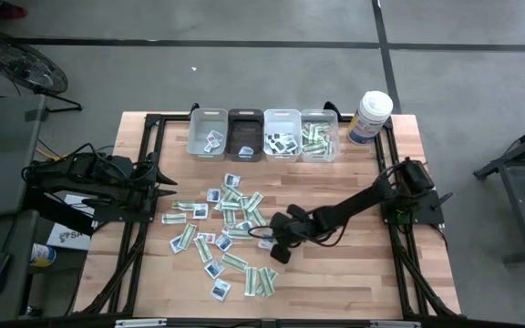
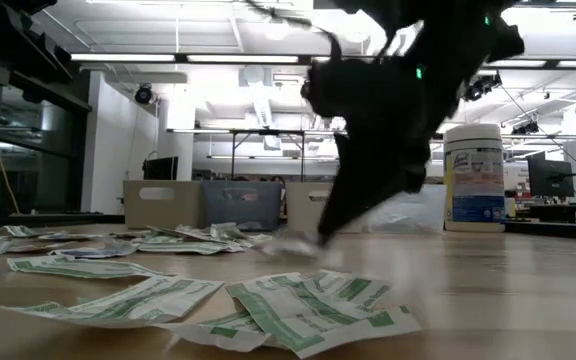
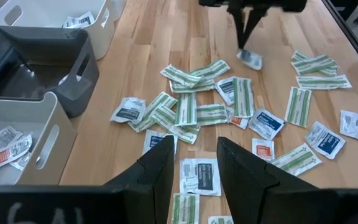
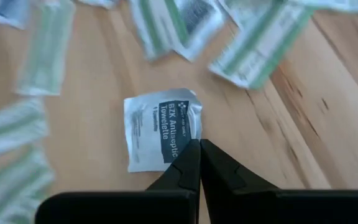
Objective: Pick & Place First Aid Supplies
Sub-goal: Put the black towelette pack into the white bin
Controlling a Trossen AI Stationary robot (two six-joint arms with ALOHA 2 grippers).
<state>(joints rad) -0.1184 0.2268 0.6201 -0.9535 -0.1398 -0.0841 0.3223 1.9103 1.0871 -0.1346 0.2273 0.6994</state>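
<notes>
Many first aid supplies (image 1: 231, 228), green-and-white strips and squarish white packets with dark-blue marks, lie scattered flat on the wooden table (image 1: 354, 264). My right gripper (image 1: 278, 252) is over the right side of the scatter. It is shut on one white packet (image 4: 160, 127) printed with a dark-blue label. The same packet (image 3: 250, 59) shows in the left wrist view under the dark fingers. My left gripper (image 3: 194, 168) waits open at the table's left side, above the pile, with nothing between its fingers. My right gripper pinches the white packet by one edge, next to the blue label (image 4: 180, 148), between its two fingertips (image 4: 188, 165). The fingers slant down from the table's right side. Most of the packet sticks out beyond the tips, and it hangs tilted just above the wood (image 2: 293, 243).
Four small bins (image 1: 207, 132) (image 1: 245, 134) (image 1: 282, 133) (image 1: 319, 135) stand in a row at the far edge, some holding packets. A tall white canister (image 1: 370, 117) stands to their right. Bare wood lies near the right and front edges.
</notes>
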